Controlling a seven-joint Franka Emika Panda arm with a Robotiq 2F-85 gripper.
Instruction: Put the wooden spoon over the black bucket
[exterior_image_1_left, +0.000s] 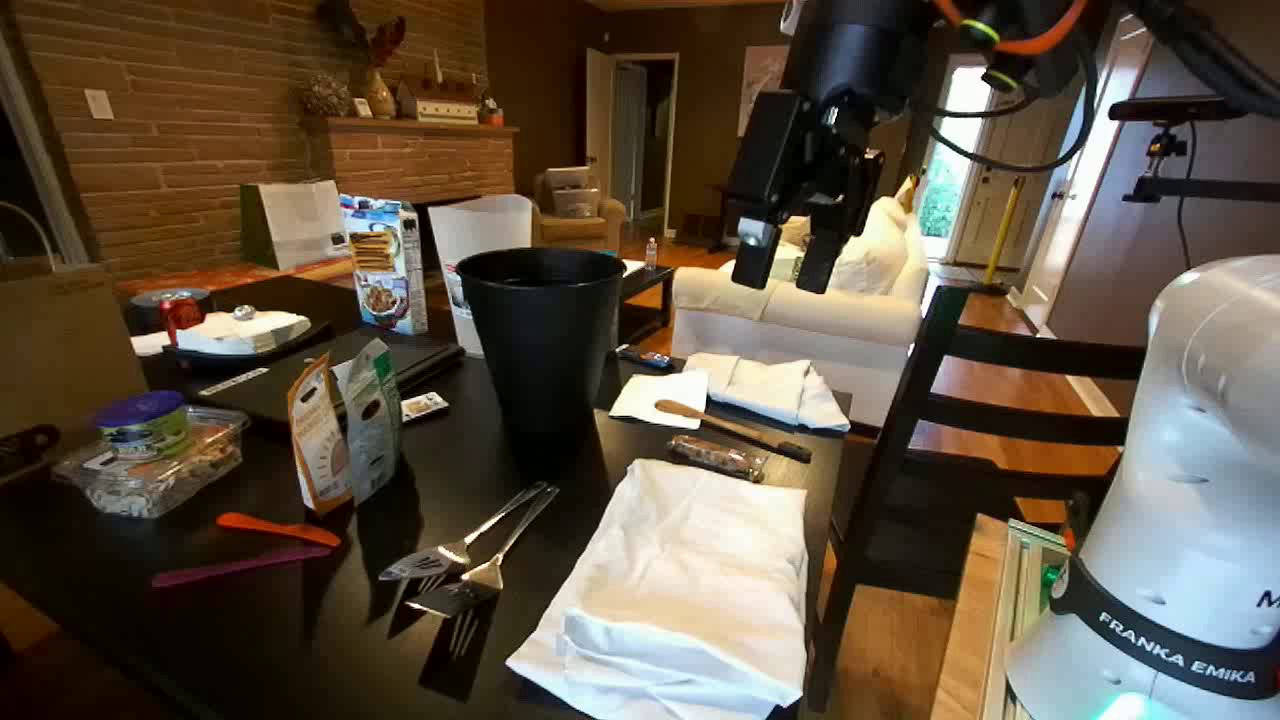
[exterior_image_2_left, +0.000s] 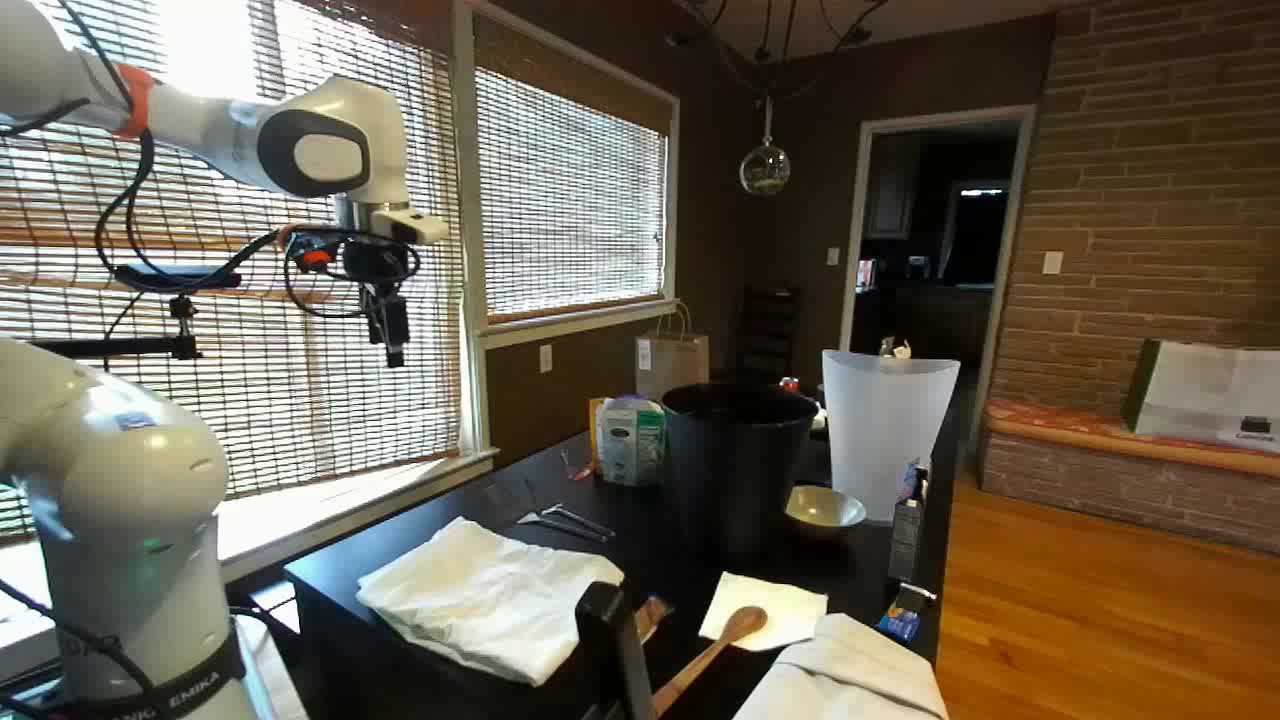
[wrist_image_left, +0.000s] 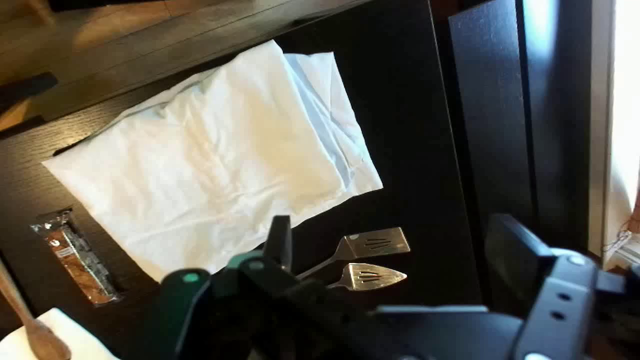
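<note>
The wooden spoon lies on the black table, its bowl on a white napkin; it also shows in an exterior view and at the lower left corner of the wrist view, partly cut off. The black bucket stands upright on the table; it also shows in an exterior view and is out of the wrist view. I see no spoon on its rim. My gripper is open and empty, high above the table; in the wrist view its fingers are wide apart.
A folded white cloth and two metal servers lie near the table's front. A wrapped bar lies beside the spoon. Pouches, a white bin and a bowl surround the bucket. A chair stands at the table edge.
</note>
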